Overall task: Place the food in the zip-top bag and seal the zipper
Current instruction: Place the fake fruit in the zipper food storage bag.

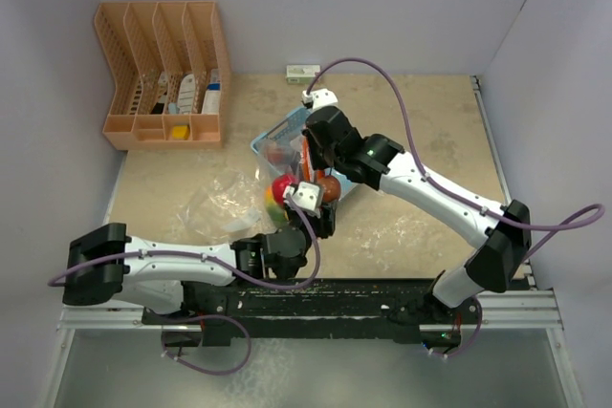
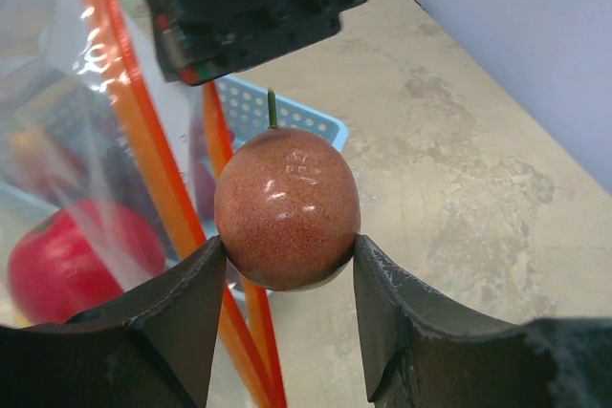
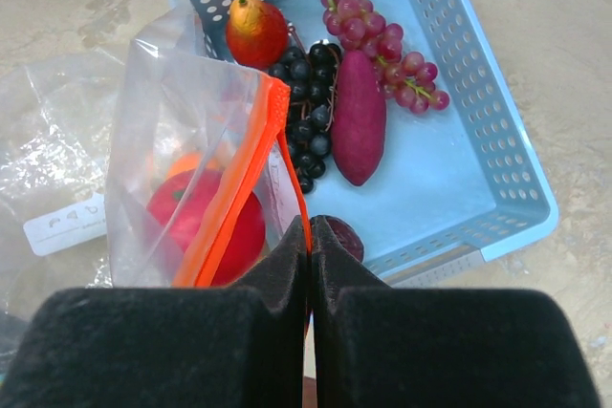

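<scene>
Here's the red-brown ball (image 2: 287, 207), speckled and glossy with a little green stem, clamped at its widest part between the two pads of the left claw (image 2: 289, 253). It hangs above the tabletop (image 1: 421, 131), right at the mouth of the bag (image 3: 163, 121), just beside the orange zipper (image 3: 244, 164). Looks poised for the drop, though from the wrist view I can't tell whether it's over the opening or just outside it.

Over to the right claw (image 3: 309, 236): fingers pressed together, pinching the zipper strip at one end. My read is that it holds the mouth up and open so the other arm can load. Already inside the bag, a big red fruit (image 3: 206, 226), with something orange behind it that the plastic blurs too much to name.

Plenty left to move. The blue basket (image 3: 488, 121) just behind the bag has dark grapes (image 3: 306, 112), pink grapes (image 3: 382, 45), a sweet potato (image 3: 359, 117) and an orange-red fruit (image 3: 256, 31). A dark round piece (image 3: 342, 236) peeks out by the claw tips, half hidden.

From above, both wrists crowd the bag, so its opening is covered. Crumpled plastic (image 1: 212, 200) lies to the left, and the orange rack (image 1: 158, 45) sits well apart in the far corner.
</scene>
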